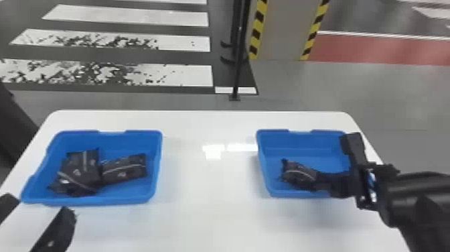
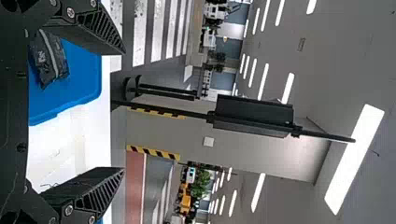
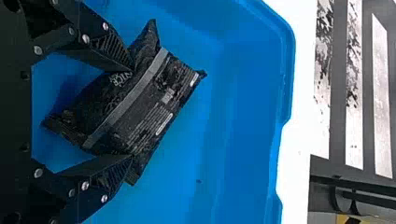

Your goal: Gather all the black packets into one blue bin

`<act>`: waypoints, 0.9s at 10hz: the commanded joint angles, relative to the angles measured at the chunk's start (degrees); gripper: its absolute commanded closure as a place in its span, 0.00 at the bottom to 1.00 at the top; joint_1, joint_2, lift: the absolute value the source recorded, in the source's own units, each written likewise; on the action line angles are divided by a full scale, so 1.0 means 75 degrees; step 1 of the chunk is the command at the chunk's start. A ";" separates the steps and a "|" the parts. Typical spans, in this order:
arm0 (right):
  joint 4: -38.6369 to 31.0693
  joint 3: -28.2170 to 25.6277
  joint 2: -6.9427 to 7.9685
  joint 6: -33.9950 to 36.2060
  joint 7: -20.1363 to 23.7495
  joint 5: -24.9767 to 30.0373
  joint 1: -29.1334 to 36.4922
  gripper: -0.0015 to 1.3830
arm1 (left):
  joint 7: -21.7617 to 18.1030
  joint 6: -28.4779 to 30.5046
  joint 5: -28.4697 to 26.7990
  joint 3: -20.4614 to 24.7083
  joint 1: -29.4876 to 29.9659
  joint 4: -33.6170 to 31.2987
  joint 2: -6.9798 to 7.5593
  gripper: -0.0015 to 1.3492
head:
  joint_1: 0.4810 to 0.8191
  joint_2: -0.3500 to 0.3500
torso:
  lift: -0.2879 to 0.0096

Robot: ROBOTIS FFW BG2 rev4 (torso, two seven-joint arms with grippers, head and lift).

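A gray floor (image 1: 395,93) spreads behind the white table (image 1: 207,187), and with the head view's center as our dial, we see the striped crosswalk (image 1: 127,18) between ten and eleven o'clock. A dark post (image 1: 238,67) stands at twelve, with a pillar (image 1: 279,30) edged in black-and-yellow hazard tape (image 1: 257,30) at one.

Between eight and nine o'clock on the table, we find the left blue bin (image 1: 156,167), where several black packets (image 1: 82,167) lie heaped and overlapping. Toward four o'clock sits the right blue bin (image 1: 264,167) with a crinkled black packet (image 1: 298,174) inside.

Our left gripper (image 1: 39,205) is at eight o'clock, just beside the left blue bin's near side, released, its fingers (image 2: 100,30) spread wide. Our right gripper (image 1: 316,181) comes in from four o'clock and meets the crinkled black packet, its fingers closing around it.
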 commanded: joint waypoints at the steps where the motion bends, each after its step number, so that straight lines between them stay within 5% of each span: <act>1: 0.0182 -0.0014 0.0007 -0.0405 -0.0016 -0.0038 -0.0072 0.69 | -0.0008 0.0000 0.0000 -0.0004 -0.0052 0.0081 0.0000 0.11 | 0.63 0.35 | 0.60; 3: 0.0220 -0.0075 0.0042 -0.1155 -0.0086 0.0008 -0.0054 0.93 | -0.0020 0.0000 0.0000 -0.0004 -0.0089 0.0100 0.0000 0.11 | 0.63 0.35 | 0.60; 7: 0.0088 -0.0487 0.0171 -0.1886 -0.0109 0.0023 0.0340 0.92 | -0.0137 0.0525 0.0107 0.0027 -0.0464 0.0100 0.0082 0.11 | 0.63 0.34 | 0.60; 9: -0.1280 -0.0989 0.0370 -0.1999 -0.0109 0.0023 0.1109 0.92 | -0.0231 0.1087 0.0412 -0.0278 -0.0952 0.0156 0.0269 0.11 | 0.63 0.32 | 0.60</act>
